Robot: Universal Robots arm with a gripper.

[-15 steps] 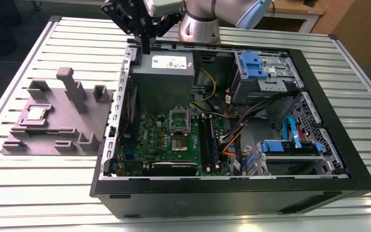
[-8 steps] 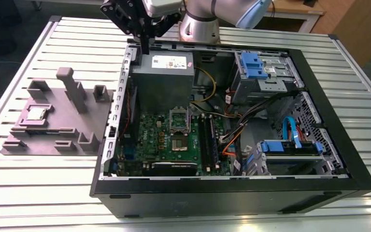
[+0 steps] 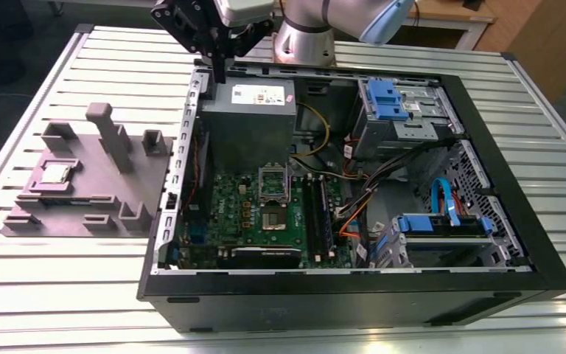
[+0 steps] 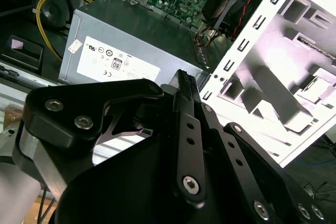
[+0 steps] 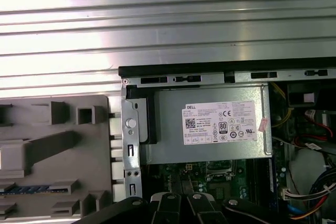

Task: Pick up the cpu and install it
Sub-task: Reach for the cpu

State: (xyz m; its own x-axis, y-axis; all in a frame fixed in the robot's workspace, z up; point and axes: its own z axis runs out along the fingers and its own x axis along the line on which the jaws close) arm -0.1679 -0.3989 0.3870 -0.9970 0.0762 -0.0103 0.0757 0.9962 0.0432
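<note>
The cpu (image 3: 55,173), a small silvery square chip, lies flat in a recess of the grey stepped fixture block (image 3: 86,184) at the exterior view's left. My gripper (image 3: 221,72) hangs high over the back left corner of the open computer case (image 3: 362,284), above the grey power supply box (image 3: 248,110), far from the cpu. Its black fingers (image 4: 184,85) are pressed together with nothing between them. The motherboard (image 3: 263,214) lies in the case floor, with its metal-framed socket (image 3: 273,181) just in front of the power supply.
The case holds blue drive brackets (image 3: 391,96), a drive bay (image 3: 445,225), memory sticks (image 3: 320,214) and loose cables (image 3: 362,184). The fixture block carries tall posts (image 3: 111,133). Everything stands on a ribbed metal table (image 3: 57,295). The arm's base (image 3: 303,37) rises behind the case.
</note>
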